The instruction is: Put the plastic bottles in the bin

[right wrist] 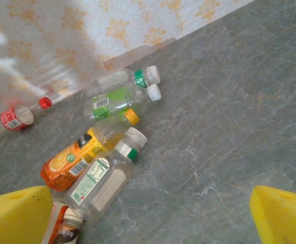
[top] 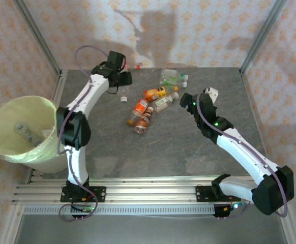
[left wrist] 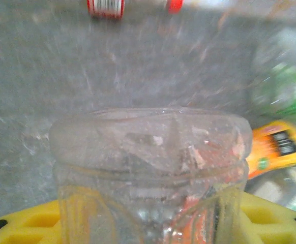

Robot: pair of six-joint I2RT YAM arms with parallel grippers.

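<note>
**While one bottle is clamped, the heap waits by the back wall**

With the left gripper point(left wrist: 148, 226) raised over the far part of the grey table point(top: 188, 152), its yellow pads point(left wrist: 31, 223) sit against either side of a clear bottle point(left wrist: 148, 147), which is clamped between them with one end facing the wrist camera. That bottle looks like the one in hand for the task. Delivering it calls for a swing back to the bin point(top: 43, 157), which stands off the table's left edge beside the left arm's base, handy to that arm. One binned bottle point(top: 25, 131) lies inside. While the left is occupied, the right gripper point(right wrist: 150, 216) hangs empty with its jaws spread wide, angled toward the loose heap. There lie an orange-labelled bottle point(right wrist: 69, 160), a white-capped bottle point(right wrist: 105, 180) touching it, two green-labelled bottles point(right wrist: 120, 99) behind, and a red cola-labelled bottle point(right wrist: 16, 118) apart by the wall. It probably waits to pick from the heap, though the bin lies well away from it.
</note>
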